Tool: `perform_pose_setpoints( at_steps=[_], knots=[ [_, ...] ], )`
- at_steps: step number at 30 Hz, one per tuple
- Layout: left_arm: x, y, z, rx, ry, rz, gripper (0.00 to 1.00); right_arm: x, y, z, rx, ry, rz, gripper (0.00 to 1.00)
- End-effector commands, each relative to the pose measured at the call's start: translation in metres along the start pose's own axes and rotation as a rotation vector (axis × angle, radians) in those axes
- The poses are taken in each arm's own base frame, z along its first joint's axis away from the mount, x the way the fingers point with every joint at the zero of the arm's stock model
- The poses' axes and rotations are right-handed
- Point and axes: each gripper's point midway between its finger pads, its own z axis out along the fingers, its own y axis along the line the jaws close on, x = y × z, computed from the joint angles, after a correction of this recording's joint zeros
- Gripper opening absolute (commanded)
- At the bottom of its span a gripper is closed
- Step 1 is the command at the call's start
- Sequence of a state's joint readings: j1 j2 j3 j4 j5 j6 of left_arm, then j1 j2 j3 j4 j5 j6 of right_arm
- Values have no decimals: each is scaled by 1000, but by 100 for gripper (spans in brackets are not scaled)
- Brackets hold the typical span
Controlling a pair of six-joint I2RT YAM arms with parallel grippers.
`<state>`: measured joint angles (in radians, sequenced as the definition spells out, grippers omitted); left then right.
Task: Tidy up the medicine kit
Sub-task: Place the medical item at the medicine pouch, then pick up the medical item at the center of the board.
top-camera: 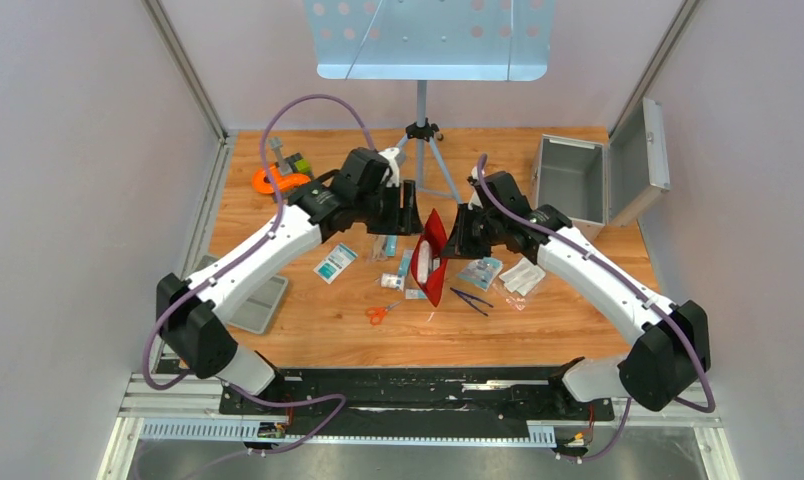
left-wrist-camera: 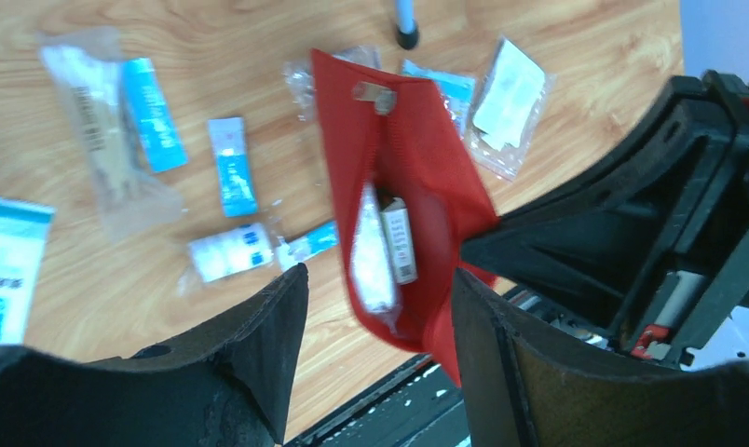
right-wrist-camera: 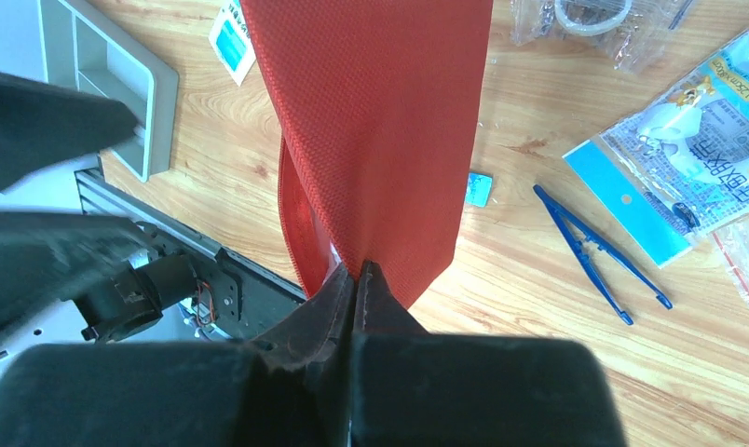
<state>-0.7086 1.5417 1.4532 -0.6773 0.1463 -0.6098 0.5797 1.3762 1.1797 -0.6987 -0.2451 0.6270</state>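
The red pouch (top-camera: 430, 258) hangs over the middle of the counter (top-camera: 318, 330); the medicine kit (top-camera: 573, 180) sits lid open at the far right corner.
The right fingers (right-wrist-camera: 338, 303) pinch the pouch's edge; the left fingers (left-wrist-camera: 264, 345) stand wide at its mouth, where blurred packets (left-wrist-camera: 375, 251) seem tucked inside.

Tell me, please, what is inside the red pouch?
Through the opening of the red pouch, the left wrist view shows a white wrapped packet and a small printed packet. The fabric covers anything deeper.
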Motion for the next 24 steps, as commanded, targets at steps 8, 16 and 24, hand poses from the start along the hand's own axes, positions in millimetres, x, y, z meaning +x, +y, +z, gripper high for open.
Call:
perform_pose_setpoints(
  at_steps=[8, 16, 24],
  knots=[
    [16, 149, -20, -453, 9, -68, 81, -12, 14, -17, -61, -75, -4, 0],
    [54, 222, 3, -607, 124, -225, 81, -10, 13, -15, -61, -65, -2, 0],
    [72, 256, 22, -784, 106, -428, 84, -10, 13, -16, -60, -68, 1, 0]
  ],
)
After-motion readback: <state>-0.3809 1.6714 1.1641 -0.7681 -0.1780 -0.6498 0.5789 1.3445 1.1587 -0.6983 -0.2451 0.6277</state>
